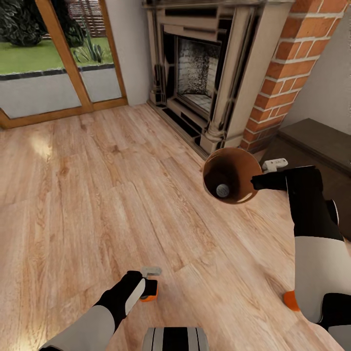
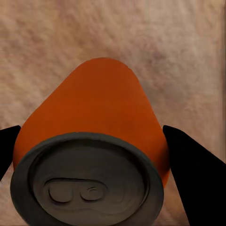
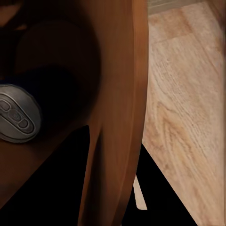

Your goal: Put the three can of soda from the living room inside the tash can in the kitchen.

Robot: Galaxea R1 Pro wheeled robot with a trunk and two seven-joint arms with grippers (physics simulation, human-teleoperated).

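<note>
Over the plank floor (image 1: 97,195) by the fireplace (image 1: 204,73), left gripper (image 1: 148,287) clamps an orange can (image 1: 149,291), right gripper (image 1: 258,183) pinches the bin (image 1: 231,175) rim, one can (image 1: 223,190) inside; risk: rim-only grip lets bin tilt, spilling it.

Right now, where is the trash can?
In the head view the tash can is held off the floor by the right gripper, right of centre before the fireplace; a can lies inside.
</note>
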